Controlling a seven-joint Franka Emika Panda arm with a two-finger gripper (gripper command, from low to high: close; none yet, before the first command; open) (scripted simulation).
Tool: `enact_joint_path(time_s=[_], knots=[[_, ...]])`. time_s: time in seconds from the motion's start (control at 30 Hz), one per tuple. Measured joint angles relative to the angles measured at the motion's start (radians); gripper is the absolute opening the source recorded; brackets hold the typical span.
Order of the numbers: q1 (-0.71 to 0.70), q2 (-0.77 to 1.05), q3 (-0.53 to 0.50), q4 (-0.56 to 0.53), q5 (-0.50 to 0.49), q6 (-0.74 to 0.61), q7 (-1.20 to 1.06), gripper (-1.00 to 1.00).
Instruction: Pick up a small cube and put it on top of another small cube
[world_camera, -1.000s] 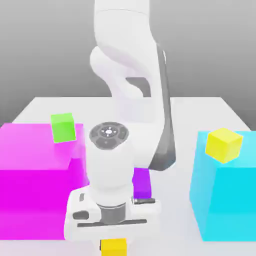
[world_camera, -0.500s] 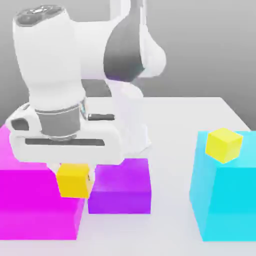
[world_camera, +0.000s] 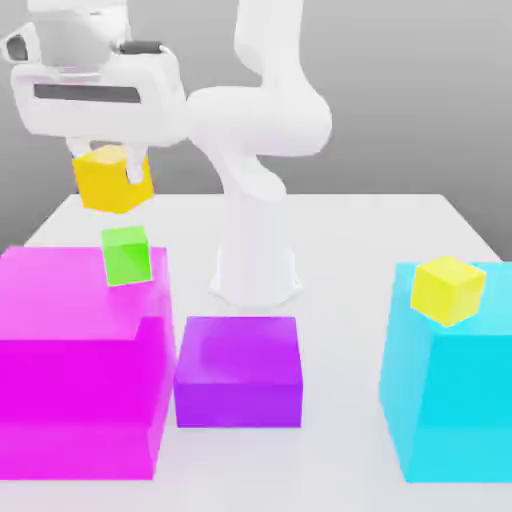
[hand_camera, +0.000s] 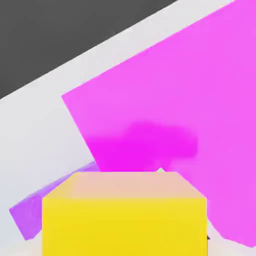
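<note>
The white robot arm rises from its base at the middle of the pale grey table (world_camera: 400, 225), bends over at a rounded elbow and carries its hand high at the exterior view's upper left, pointing down. The claw (world_camera: 108, 165) is clamped on the small deep golden-yellow cube (world_camera: 113, 180), which hangs in the air clear of everything. Just below it, with open space between, the small bright green cube (world_camera: 127, 255) sits on the top face of the big magenta block (world_camera: 70, 350), close to that block's far right corner. Beside the magenta block stands the lower purple block (world_camera: 240, 370), a narrow gap apart, and well off at the exterior view's right a big cyan block (world_camera: 450, 400) bears a paler lemon-yellow small cube (world_camera: 449, 289) near its front edge. The hand view looks past the held golden-yellow cube (hand_camera: 125, 212) onto the magenta top (hand_camera: 175, 100), with a purple corner (hand_camera: 30, 215) beside it and bare table beyond.
</note>
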Motion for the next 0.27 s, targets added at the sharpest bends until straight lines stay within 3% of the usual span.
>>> enact_joint_path(time_s=[0.13, 0.17, 0.27], knots=[[-0.021, 0.013, 0.002, -0.118, -0.018, 0.14, 0.019, -1.0], [-0.023, 0.022, 0.001, -0.14, -0.019, 0.17, 0.019, 1.0], [-0.023, 0.022, 0.001, -0.14, -0.019, 0.17, 0.019, 1.0]])
